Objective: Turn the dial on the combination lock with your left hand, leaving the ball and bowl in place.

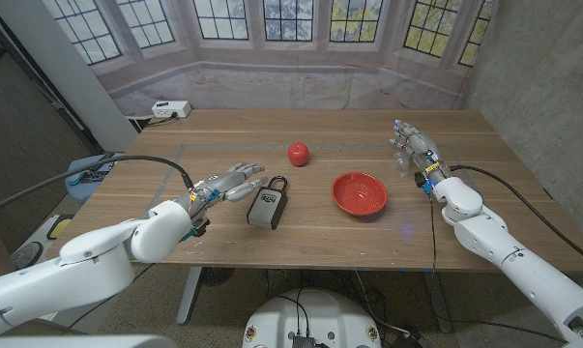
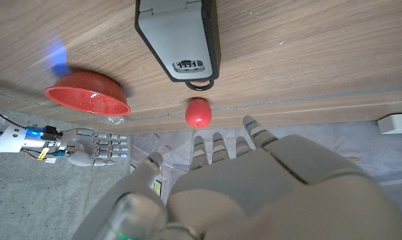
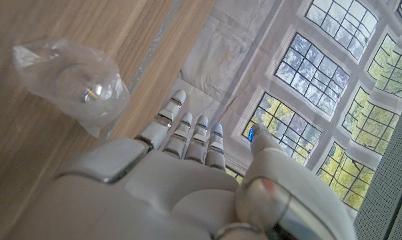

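Observation:
A grey combination lock (image 1: 267, 206) with a black shackle lies on the wooden table (image 1: 223, 145); its dial window shows in the left wrist view (image 2: 189, 65). My left hand (image 1: 225, 187) is just left of the lock, fingers spread toward it, holding nothing; from the wrist camera my left hand (image 2: 247, 180) shows fingers apart. A red ball (image 1: 299, 153) (image 2: 198, 112) sits behind the lock. A red bowl (image 1: 359, 193) (image 2: 87, 94) stands to the lock's right. My right hand (image 1: 414, 147) (image 3: 187, 167) hovers open at the right, far from the lock.
A crumpled clear plastic bag (image 1: 401, 161) (image 3: 74, 80) lies beside my right hand. A white power strip (image 1: 170, 110) sits at the table's far left corner. The table's front edge runs just below the lock.

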